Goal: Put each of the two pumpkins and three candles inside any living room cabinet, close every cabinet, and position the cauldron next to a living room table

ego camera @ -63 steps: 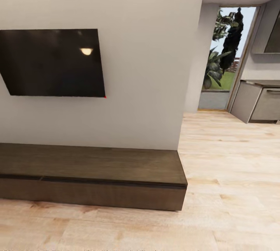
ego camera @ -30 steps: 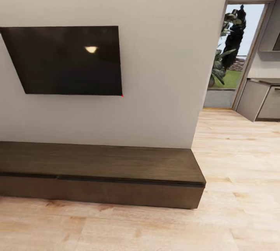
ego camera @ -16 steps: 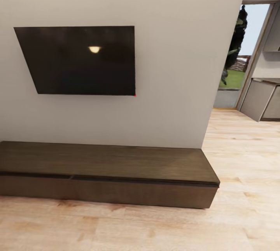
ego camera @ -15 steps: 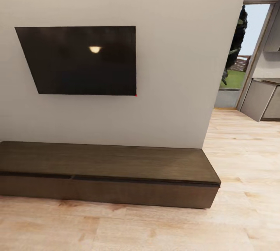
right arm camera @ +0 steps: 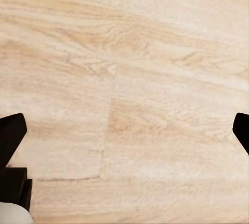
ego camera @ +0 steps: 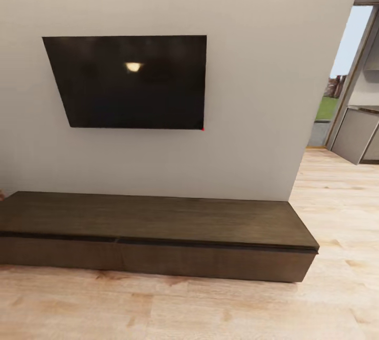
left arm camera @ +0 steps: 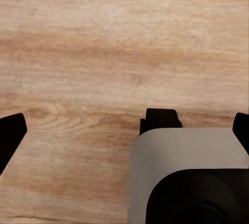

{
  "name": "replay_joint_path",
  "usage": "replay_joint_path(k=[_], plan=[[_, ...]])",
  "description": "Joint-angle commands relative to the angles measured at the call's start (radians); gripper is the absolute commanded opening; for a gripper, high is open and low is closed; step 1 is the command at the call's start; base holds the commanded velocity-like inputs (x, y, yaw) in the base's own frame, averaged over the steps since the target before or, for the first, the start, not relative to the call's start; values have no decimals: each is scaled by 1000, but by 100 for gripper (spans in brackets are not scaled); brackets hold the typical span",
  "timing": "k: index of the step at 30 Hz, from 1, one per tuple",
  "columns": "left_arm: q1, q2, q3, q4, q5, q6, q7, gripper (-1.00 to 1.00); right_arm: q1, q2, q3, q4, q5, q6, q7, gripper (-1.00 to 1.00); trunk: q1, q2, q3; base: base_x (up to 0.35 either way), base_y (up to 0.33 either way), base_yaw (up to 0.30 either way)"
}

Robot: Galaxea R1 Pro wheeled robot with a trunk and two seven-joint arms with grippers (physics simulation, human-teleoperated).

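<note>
The cabinet [ego camera: 158, 221] is a long, low dark brown unit standing against the white wall under a TV, and its flat drawer fronts [ego camera: 210, 261] are all shut. Its top is bare. The pumpkins, candles, cauldron and table are out of view. My left gripper [left arm camera: 124, 130] hangs open over the wooden floor, with a dark fingertip at each side of the left wrist view and nothing between them. In the right wrist view my right gripper [right arm camera: 124, 133] is likewise open above bare floorboards.
A black TV [ego camera: 131, 82] hangs on the wall above the cabinet. Light wooden floor [ego camera: 184, 308] runs in front of the cabinet. At the right, a doorway [ego camera: 342, 71] leads past grey kitchen units [ego camera: 358, 137]. Part of my grey base [left arm camera: 187, 177] lies below the left gripper.
The whole head view has shifted right, so the camera has turned left. More of the cabinet's left end now shows and less of the doorway. The cabinet itself has not moved.
</note>
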State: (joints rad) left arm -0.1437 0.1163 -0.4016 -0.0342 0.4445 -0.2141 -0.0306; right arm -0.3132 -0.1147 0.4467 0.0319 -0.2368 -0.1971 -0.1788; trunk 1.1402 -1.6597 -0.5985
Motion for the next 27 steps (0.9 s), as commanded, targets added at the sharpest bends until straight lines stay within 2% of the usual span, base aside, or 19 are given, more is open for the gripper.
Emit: replay_joint_path(k=[1,8,27], plan=[[0,0,-8,0,11,-2,-3,100,-1,0,9,3,-19,-6,0,100,0,0,-1,0,336,0],[0,0,-7,0,13,-2,-2,100,0,-2,9,3,-41,-5,0,100,0,0,-1,0,336,0],[0,0,-6,0,16,-2,-3,100,-1,0,9,3,-43,-9,0,100,0,0,-1,0,336,0]])
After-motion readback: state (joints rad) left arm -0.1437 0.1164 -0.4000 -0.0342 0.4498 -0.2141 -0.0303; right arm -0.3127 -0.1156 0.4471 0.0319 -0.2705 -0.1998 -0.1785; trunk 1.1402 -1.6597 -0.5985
